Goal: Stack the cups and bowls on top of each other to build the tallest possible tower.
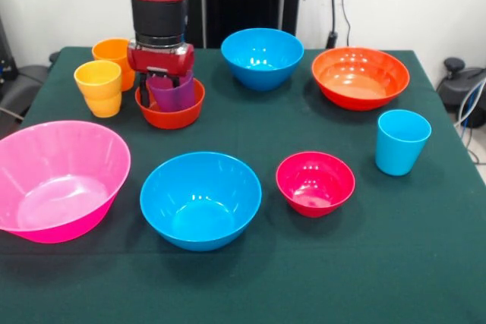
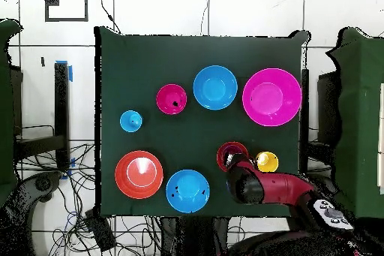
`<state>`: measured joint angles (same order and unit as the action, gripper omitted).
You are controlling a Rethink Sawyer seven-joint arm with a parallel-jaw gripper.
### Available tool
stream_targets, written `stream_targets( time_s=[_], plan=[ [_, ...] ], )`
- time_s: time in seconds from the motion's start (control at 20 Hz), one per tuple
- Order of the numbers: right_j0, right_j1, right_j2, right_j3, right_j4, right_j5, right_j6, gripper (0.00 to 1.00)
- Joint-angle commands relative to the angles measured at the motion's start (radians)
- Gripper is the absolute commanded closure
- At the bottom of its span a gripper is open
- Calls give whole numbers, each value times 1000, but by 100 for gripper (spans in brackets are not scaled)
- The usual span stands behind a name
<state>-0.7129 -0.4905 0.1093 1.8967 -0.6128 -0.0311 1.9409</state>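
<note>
Glossy smooth plastic bowls [image 1: 200, 199], smooth plastic cups [image 1: 402, 141], matt green cloth table [image 1: 304, 278]

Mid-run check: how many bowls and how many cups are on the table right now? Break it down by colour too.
Bowls: 6 - pink bowl, near blue bowl, far blue bowl, wide orange bowl, small orange bowl, crimson bowl.
Cups: 4 - purple cup standing in the small orange bowl at the claw, yellow cup, orange cup, light blue cup.
Total: 10

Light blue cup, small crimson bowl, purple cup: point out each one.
light blue cup [image 1: 401, 144]: front view, on its outer side wall.
small crimson bowl [image 1: 314, 181]: front view, on its inner floor.
purple cup [image 1: 176, 95]: front view, on its side wall below the hand.
</note>
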Motion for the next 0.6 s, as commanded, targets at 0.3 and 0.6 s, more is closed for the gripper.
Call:
stream_targets(
  time_s=[0.3, 0.6],
  plan=[
    [-33, 46, 342, 45, -77, 222, -126, 0],
    [-48, -64, 370, 140, -37, 277, -91, 0]
  ],
)
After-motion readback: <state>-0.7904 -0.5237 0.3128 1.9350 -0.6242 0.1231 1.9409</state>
